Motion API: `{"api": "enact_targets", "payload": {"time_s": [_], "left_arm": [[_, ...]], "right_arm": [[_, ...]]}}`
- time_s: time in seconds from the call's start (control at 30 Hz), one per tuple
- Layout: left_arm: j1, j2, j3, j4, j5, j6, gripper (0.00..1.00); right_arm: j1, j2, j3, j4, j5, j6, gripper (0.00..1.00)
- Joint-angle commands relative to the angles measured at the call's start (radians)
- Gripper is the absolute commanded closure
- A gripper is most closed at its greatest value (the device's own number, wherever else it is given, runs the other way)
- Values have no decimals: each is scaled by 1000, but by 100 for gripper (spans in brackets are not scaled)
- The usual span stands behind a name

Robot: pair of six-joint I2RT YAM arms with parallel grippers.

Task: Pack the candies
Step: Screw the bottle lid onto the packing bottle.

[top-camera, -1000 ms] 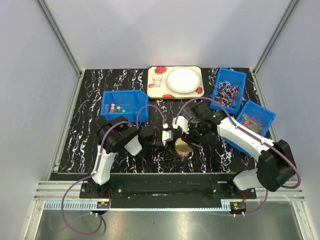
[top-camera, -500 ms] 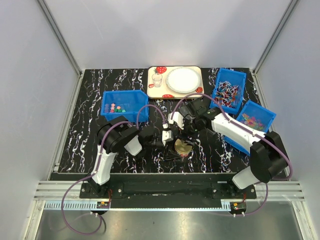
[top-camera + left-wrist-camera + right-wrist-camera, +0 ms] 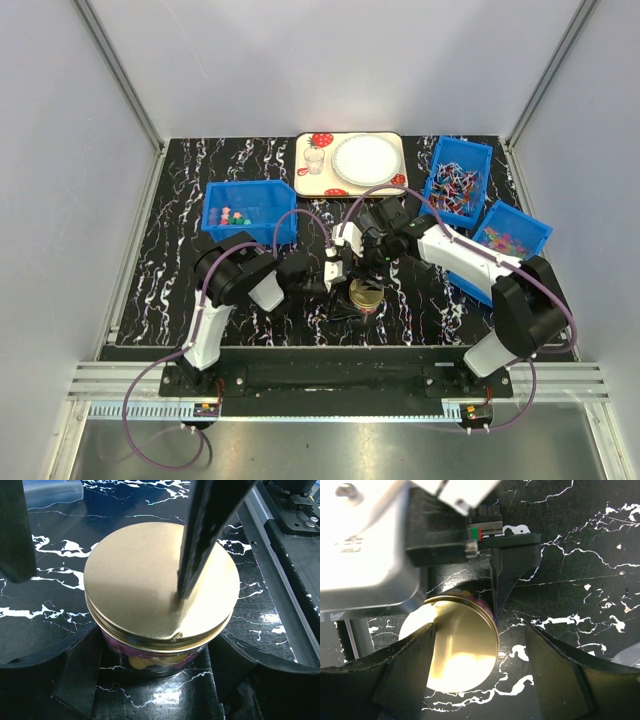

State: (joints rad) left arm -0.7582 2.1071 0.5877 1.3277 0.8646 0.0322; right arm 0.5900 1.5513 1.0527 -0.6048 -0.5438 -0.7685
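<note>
The right gripper [image 3: 481, 630], jaws spread wide, is shifting back over the gold lid [image 3: 150, 580] of the jar [image 3: 366, 296]. The left gripper [image 3: 156, 672] is still clasping the jar, with candies [image 3: 135, 660] lying inside it.

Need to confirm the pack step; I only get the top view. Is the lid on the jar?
Observer: Yes. The left wrist view shows the gold lid lying flat over the mouth of the jar.
Operator: Contents?
Observer: Pink and yellow candies show through the glass under the lid.
Operator: Are the right fingers off it?
Observer: Not quite. They are open, but one tip is at the lid's top, touching or nearly.
</note>
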Motion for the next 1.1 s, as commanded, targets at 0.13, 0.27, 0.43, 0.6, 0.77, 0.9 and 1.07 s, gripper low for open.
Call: {"api": "enact_targets", "payload": {"time_s": [0.13,0.27,0.43,0.6,0.77,0.9,1.07], "left_arm": [[10,-6,6,338,-21,-3,29],[11,-4,8,338,-21,-5,29],[11,-4,8,338,-22,-5,29],[11,-2,8,338,-26,-8,29],[11,-1,9,338,-26,-6,29],[11,-2,9,338,-26,-6,29],[11,-1,8,338,-26,-6,29]], "right_arm": [[7,-3,-14,10,-24,2,35],[7,-51,-37,-15,10,-17,39],[5,-117,-95,-35,56,-43,39],[-7,-167,-132,-61,65,-48,41],[-12,-192,-142,-105,42,-63,44],[-28,-215,-134,-112,41,-77,42],[-41,-226,-103,-102,-1,-118,37]]}}
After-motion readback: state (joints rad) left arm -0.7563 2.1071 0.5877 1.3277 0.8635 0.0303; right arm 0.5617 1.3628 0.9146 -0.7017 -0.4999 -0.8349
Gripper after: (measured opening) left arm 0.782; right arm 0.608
